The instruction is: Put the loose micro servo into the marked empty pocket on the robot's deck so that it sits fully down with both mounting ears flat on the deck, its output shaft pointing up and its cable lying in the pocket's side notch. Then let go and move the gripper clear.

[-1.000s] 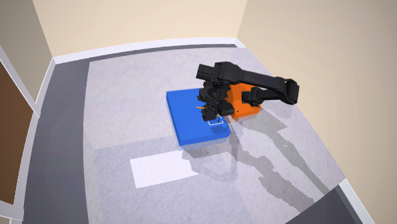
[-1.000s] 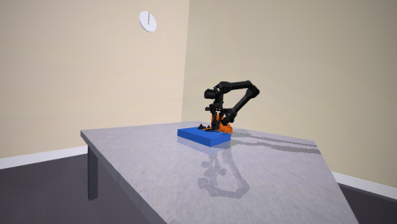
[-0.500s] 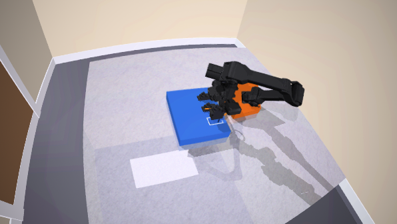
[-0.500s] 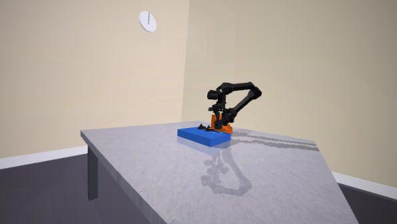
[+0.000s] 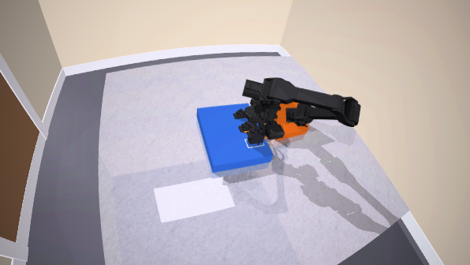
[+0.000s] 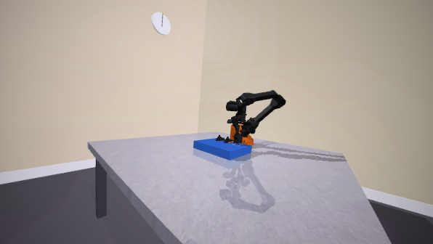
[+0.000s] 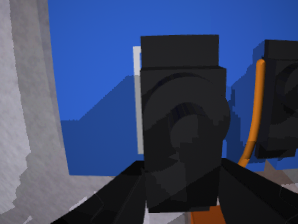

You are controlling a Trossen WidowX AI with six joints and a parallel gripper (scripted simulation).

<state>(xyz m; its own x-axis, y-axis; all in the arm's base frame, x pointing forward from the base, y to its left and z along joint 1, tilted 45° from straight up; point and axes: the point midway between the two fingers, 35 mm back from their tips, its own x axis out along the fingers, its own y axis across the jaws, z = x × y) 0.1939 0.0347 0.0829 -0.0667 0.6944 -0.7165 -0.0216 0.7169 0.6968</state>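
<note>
Wrist view, L to R: deck [image 5: 225,146] [image 6: 214,147] [image 7: 90,40], then white outline [image 5: 249,147] [image 7: 138,100] marking the pocket. Servo [image 5: 255,138] [image 6: 237,139] [image 7: 182,145] is over it, shaft up for seating. Pincer [image 5: 258,134] [image 6: 237,136] [image 7: 180,169] grips its sides, likely so the ears stay free. Seating depth: can't tell. Right: 1 fitted servo [image 7: 277,100]; orange cable [image 7: 259,105] between the 2, owner unclear.

My claw [image 5: 255,137] [image 6: 237,141] [image 7: 180,169] looks like dull black plastic. The block [image 5: 230,138] [image 6: 218,147] [image 7: 95,45] below me looks like smooth blue plastic; the tabletop [image 5: 150,134] [image 6: 163,163] [image 7: 12,100] looks stony, mottled and faintly glossy.
</note>
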